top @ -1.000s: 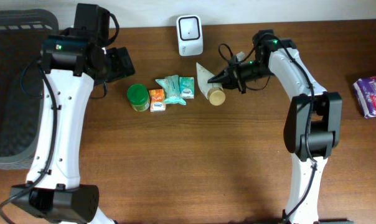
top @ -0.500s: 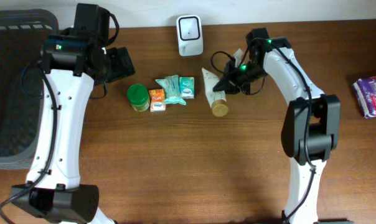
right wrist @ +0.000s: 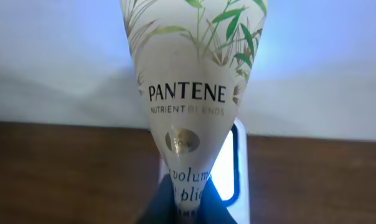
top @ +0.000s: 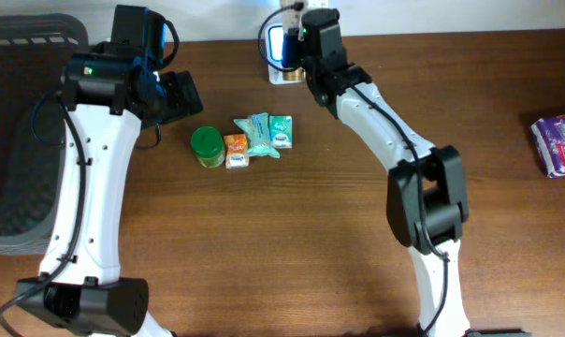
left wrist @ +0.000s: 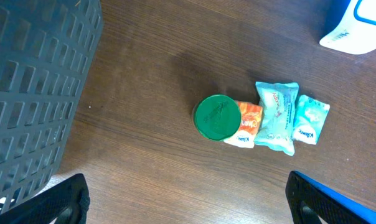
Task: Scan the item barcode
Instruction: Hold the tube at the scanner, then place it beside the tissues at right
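My right gripper [right wrist: 189, 210] is shut on the lower end of a cream Pantene tube [right wrist: 191, 93] with green leaf print. The tube stands upright in the right wrist view, right in front of the white barcode scanner [right wrist: 233, 171], whose window glows blue-white. From overhead, the right gripper [top: 299, 28] is at the table's back edge over the scanner [top: 278, 47], which is mostly hidden by the arm. My left gripper [left wrist: 188, 211] hangs open over bare wood near a green-lidded jar [left wrist: 217, 116].
An orange packet [top: 236, 151] and two teal packets [top: 261, 134] lie beside the green-lidded jar [top: 206, 146]. A dark mesh basket [top: 21, 140] fills the left side. A purple-and-white packet [top: 558, 142] lies at the right edge.
My right arm has raised the tube a little higher and swung it left and back, up to the scanner, whose window now glows. The left arm has not moved.
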Robot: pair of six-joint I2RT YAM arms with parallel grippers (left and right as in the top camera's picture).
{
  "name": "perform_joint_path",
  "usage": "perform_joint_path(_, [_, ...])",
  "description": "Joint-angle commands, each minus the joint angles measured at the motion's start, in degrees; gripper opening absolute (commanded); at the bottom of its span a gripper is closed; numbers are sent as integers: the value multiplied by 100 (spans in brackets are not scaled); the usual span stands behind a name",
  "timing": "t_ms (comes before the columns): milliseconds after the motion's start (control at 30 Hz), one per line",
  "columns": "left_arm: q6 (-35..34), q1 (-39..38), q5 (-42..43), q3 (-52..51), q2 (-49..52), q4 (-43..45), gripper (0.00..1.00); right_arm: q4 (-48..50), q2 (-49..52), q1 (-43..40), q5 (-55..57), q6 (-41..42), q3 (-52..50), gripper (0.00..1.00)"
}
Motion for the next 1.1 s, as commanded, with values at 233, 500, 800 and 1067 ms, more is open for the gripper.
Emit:
perform_joint_path(233, [74, 35, -44, 50, -79, 7, 99, -116, -647, -448, 1244, 120, 122, 4])
perform_joint_path(500, [74, 35, -44, 50, -79, 4, 99, -3663, -1032, -2496, 2232, -1915, 103, 4])
perform_joint_path(800, [74, 35, -44, 50, -79, 7, 99, -4511, -870, -4614, 898, -3536, -323, 4])
perform_joint_path(1067, [74, 35, -44, 50, -79, 4, 99, -4374, -680, -5073, 610, -4072, -669, 47])
